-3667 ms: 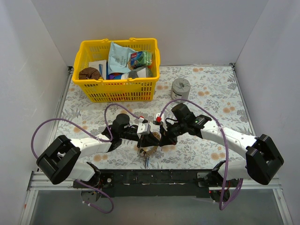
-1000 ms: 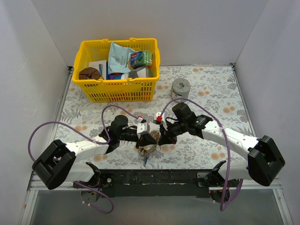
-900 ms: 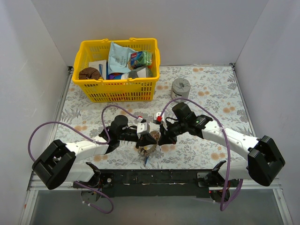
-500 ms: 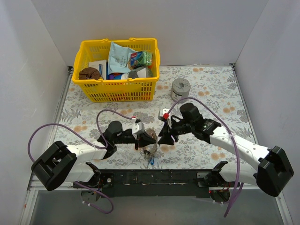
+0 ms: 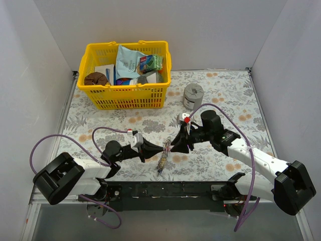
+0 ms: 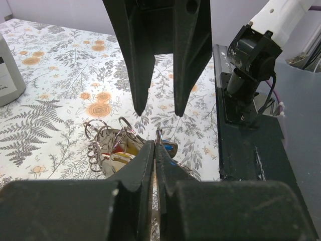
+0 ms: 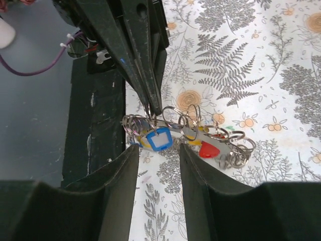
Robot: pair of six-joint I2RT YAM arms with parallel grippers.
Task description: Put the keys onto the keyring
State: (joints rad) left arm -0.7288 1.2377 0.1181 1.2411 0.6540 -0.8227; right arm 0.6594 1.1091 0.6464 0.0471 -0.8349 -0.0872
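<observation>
Mounting rail: black, runs along the near edge of the table; both arm bases sit on it.
Left arm: reaches from the near left corner toward the middle of the near edge, lying low over the table.
Left gripper: jaws pressed fully together, tips pointing right. The fingertips pinch a thin silver ring.
Keyring: the ring in that pinch, seen edge-on from the left wrist and standing up out of the closed tips. It is by the middle of the near edge.
Keys: one tangled bunch with many small split rings, just beside and below the left fingertips. A blue-framed tag, a yellow tag and a red tag show. Whether the bunch rests on the table or hangs clear cannot be told, nor whether any key is threaded on the pinched ring.
Right gripper: jaws about half apart with nothing between them, touching nothing. The tips point left at the left fingertips, near them but apart, above the bunch.
Right arm: comes in from the near right corner, white links, black wrist.
Table: floral-print cover, white walls on three sides.
Grey cylinder: squat metal, upright, right of centre toward the far edge, well apart from both grippers.
Basket: yellow plastic, at the far left corner, filled with packets and small boxes.
</observation>
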